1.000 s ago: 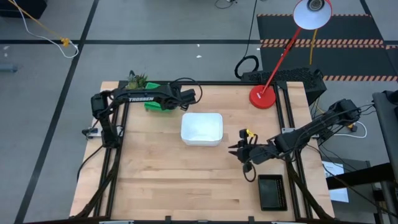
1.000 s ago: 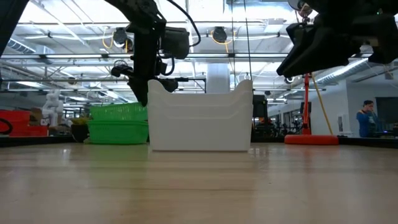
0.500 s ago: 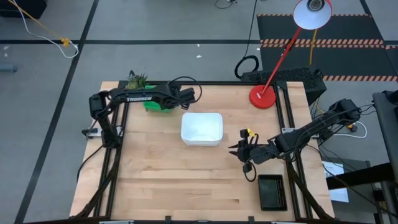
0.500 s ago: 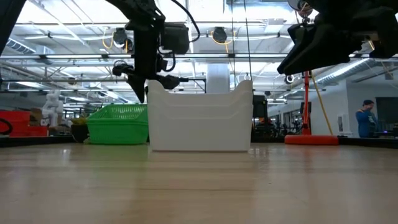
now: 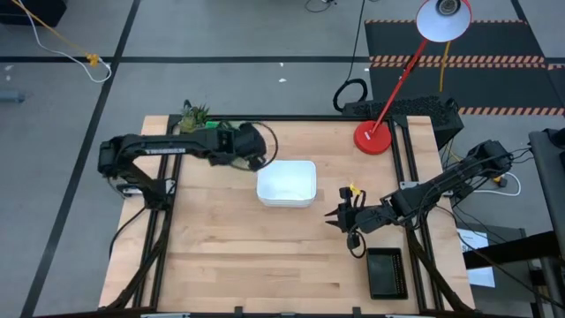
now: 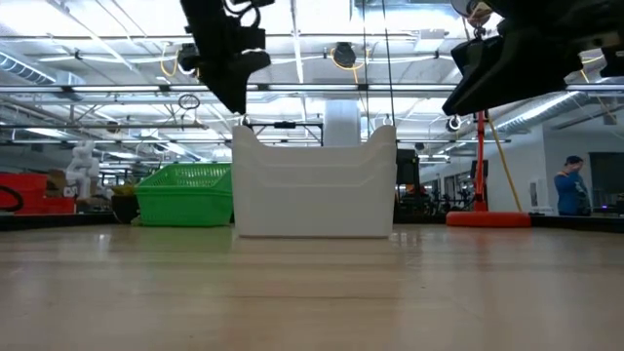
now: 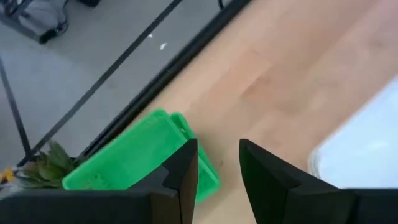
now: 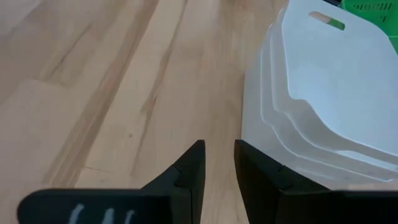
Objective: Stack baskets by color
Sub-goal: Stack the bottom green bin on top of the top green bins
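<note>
Green baskets (image 6: pixel 185 194) now sit nested on the bench beside the white stack (image 5: pixel 286 182); the left tool (image 7: pixel 217 163), spread and empty, has lifted away, apparently finishing green.

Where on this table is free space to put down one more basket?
The wide near strip of the table, in front of the white baskets and left of the black baskets, is bare. The far left corner, around the green baskets, is crowded.

Bare wood across the near half of the wooden table (image 5: pixel 247 265) — mid-table stands a stack of white rectangular plastic baskets (image 5: pixel 287 183), a black mesh basket (image 5: pixel 386 272) fills the near right corner.
</note>
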Controlling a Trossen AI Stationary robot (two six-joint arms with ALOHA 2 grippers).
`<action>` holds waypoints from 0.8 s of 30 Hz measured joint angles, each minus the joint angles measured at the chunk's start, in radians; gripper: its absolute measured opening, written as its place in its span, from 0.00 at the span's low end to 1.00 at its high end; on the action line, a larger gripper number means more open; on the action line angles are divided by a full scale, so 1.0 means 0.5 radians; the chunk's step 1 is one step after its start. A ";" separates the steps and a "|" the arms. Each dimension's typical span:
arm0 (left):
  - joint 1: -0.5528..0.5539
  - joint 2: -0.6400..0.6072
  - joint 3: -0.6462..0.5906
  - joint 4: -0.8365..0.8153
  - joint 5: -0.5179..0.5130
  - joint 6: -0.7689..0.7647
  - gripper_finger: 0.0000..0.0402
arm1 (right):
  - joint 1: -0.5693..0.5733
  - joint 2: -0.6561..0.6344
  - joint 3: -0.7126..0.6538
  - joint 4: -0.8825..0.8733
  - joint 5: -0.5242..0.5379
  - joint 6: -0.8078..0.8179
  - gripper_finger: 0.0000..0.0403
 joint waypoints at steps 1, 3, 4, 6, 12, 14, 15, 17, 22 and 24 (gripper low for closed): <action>-0.027 -0.029 -0.036 0.000 0.010 -0.004 0.30 | 0.000 0.000 0.000 0.001 -0.002 0.000 0.19; -0.069 -0.076 -0.140 -0.028 0.022 -0.036 0.30 | -0.002 0.000 0.000 0.002 -0.002 -0.005 0.19; -0.091 -0.087 -0.192 -0.029 0.033 -0.060 0.30 | -0.002 0.000 0.000 0.003 -0.001 -0.011 0.19; -0.112 -0.111 -0.314 0.009 0.085 -0.099 0.30 | -0.002 0.001 0.000 0.003 -0.001 -0.020 0.19; -0.037 -0.115 -0.576 0.194 0.097 -0.233 0.30 | -0.002 0.001 -0.001 0.027 0.009 -0.024 0.19; 0.035 -0.114 -0.588 0.288 0.095 -0.360 0.30 | -0.002 0.001 -0.001 0.037 0.036 -0.025 0.19; 0.076 -0.114 -0.588 0.336 0.095 -0.402 0.30 | -0.002 0.001 -0.001 0.050 0.056 -0.025 0.19; 0.156 -0.109 -0.588 0.452 0.095 -0.438 0.30 | -0.003 0.001 -0.001 0.066 0.059 -0.028 0.19; 0.307 -0.072 -0.586 0.658 0.178 -0.441 0.30 | -0.002 0.001 -0.001 0.096 0.058 -0.087 0.19; 0.351 -0.025 -0.589 0.631 0.188 -0.482 0.30 | -0.003 0.001 -0.001 0.092 0.058 -0.093 0.19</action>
